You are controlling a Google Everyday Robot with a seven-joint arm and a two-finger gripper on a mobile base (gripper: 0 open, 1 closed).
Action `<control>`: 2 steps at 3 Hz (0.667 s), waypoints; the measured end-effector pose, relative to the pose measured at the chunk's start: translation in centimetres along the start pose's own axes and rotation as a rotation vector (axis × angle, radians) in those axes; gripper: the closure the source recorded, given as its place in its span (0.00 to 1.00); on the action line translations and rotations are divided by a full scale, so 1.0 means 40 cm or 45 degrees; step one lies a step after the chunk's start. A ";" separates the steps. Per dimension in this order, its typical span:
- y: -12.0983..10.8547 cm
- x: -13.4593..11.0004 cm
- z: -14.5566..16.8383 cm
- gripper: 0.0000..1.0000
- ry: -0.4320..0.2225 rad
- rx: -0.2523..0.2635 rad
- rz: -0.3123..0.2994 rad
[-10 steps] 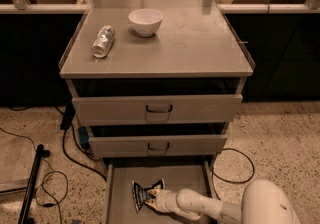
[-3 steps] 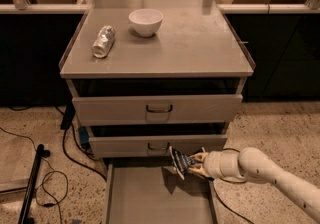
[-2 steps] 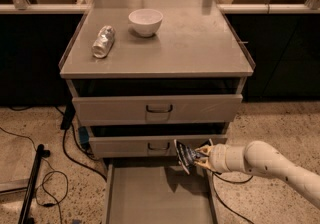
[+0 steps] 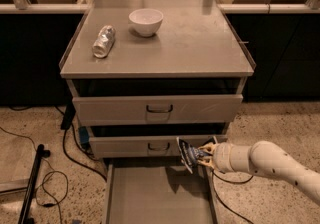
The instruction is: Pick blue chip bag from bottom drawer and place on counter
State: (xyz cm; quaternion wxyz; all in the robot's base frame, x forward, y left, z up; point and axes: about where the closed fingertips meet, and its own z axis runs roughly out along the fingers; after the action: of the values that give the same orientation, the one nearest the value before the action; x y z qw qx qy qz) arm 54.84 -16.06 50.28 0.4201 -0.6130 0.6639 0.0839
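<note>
The blue chip bag (image 4: pixel 189 154) is being held just above the right side of the open bottom drawer (image 4: pixel 150 198), pinched at its middle between the closed fingers of the gripper (image 4: pixel 204 156). A firm pinch is being called for on the lift to the counter (image 4: pixel 200 43), well above the drawer, with the bowl (image 4: pixel 146 21) and can (image 4: pixel 103 41) being avoided.

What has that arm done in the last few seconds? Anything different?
The gripper lifted the blue chip bag off the floor of the bottom drawer, up and to the right, and now holds it in front of the middle drawer. The bowl and can on the counter have not moved.
</note>
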 end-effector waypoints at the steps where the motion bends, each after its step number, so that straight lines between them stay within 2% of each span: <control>1: -0.015 -0.082 -0.120 1.00 0.034 0.097 -0.125; 2: -0.017 -0.210 -0.297 1.00 0.085 0.223 -0.291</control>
State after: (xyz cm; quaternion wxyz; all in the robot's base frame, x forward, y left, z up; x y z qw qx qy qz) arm 49.17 -17.42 63.61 0.4564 -0.6480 0.6081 -0.0433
